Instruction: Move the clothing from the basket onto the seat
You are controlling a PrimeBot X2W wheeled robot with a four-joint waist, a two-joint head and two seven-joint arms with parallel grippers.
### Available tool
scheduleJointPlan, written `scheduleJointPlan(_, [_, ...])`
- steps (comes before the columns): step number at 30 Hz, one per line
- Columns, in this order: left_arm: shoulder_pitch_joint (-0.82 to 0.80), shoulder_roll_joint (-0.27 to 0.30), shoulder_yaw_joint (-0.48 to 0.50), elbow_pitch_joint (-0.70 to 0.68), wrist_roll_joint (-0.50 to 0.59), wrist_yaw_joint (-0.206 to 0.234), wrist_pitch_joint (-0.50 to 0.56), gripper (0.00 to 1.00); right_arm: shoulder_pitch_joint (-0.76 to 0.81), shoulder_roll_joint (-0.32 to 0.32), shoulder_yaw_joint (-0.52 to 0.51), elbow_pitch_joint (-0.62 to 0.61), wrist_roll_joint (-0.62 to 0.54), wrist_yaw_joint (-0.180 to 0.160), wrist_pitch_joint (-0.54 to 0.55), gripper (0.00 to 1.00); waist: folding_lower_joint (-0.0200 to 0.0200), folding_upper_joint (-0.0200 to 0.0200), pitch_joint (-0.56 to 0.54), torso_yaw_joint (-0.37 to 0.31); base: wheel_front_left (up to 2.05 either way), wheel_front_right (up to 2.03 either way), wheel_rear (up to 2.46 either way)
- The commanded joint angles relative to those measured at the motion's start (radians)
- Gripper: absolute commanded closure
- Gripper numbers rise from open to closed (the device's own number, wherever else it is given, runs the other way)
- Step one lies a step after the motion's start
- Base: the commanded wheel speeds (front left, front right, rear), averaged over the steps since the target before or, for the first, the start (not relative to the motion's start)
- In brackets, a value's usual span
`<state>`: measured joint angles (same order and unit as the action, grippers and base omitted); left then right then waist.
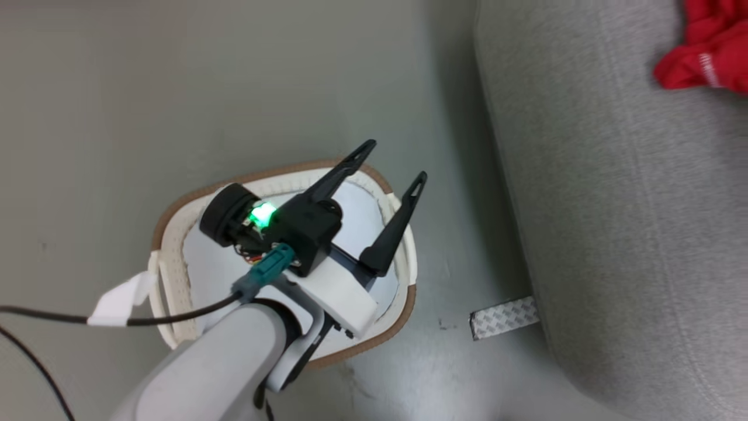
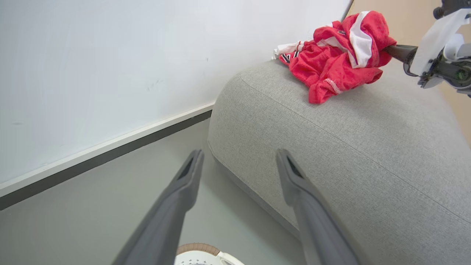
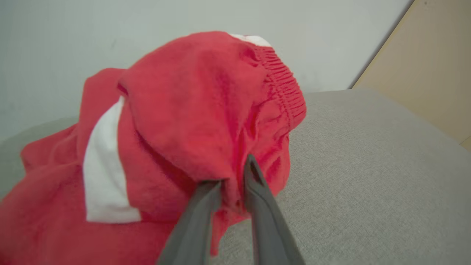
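The light grey seat (image 1: 613, 204) takes up the right side of the head view. The perforated laundry basket (image 1: 169, 222) stands on the floor just beside it, and what shows of its pale liner is bare (the left arm covers part of it). The red clothing (image 2: 338, 55) lies heaped on the seat's top, near the far end and well in from the rounded edge.

I judge the step in hand to be the release. Spread the jaws wide first, then back out along the fingers' own line, low and slow, so no fabric snags and drags toward the edge.

The right gripper (image 3: 233, 173) reaches across the cushion, jaws nearly closed, pinching a fold of the red garment with the white stripe. The left gripper (image 1: 396, 159) hovers above the basket, angled toward the seat, jaws wide apart and holding nothing.
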<state>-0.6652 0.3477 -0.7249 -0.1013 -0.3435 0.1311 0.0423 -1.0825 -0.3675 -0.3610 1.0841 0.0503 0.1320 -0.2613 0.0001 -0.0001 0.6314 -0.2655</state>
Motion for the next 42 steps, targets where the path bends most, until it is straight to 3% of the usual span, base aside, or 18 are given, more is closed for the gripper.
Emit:
scheduleJointPlan(1, [0.017,0.006,0.005,0.006,-0.015,0.005,-0.008,0.0,0.016,0.009,0.004,-0.016,-0.008,-0.003,-0.004,0.0,-0.0001,0.0001,-0.04,-0.021,0.0,0.0,0.0])
scheduleJointPlan(11, [0.145,0.016,0.058,0.061,-0.081,0.055,-0.106,0.0,0.258,0.119,0.124,-0.321,0.032,-0.003,-0.003,0.0,-0.0001,0.0001,-0.253,-0.046,0.0,0.0,0.0])
scheduleJointPlan(22, [0.37,0.009,0.146,0.162,-0.182,0.12,-0.256,0.0,0.612,0.193,0.257,-0.612,0.073,-0.003,-0.003,0.0,-0.0001,0.0001,-0.516,0.065,0.0,0.0,0.0])
scheduleJointPlan(31, [0.539,0.016,0.219,0.234,-0.223,0.142,-0.301,0.0,0.835,0.243,0.332,-0.707,0.091,-0.003,-0.003,0.0,-0.0001,0.0001,-0.637,0.142,0.0,0.0,0.0])
scheduleJointPlan(42, [0.702,-0.034,0.375,0.224,-0.152,0.104,-0.307,0.0,1.036,0.309,0.342,-0.763,0.103,-0.003,-0.003,0.0,-0.0001,0.0001,-0.7,0.18,0.0,0.0,0.0])
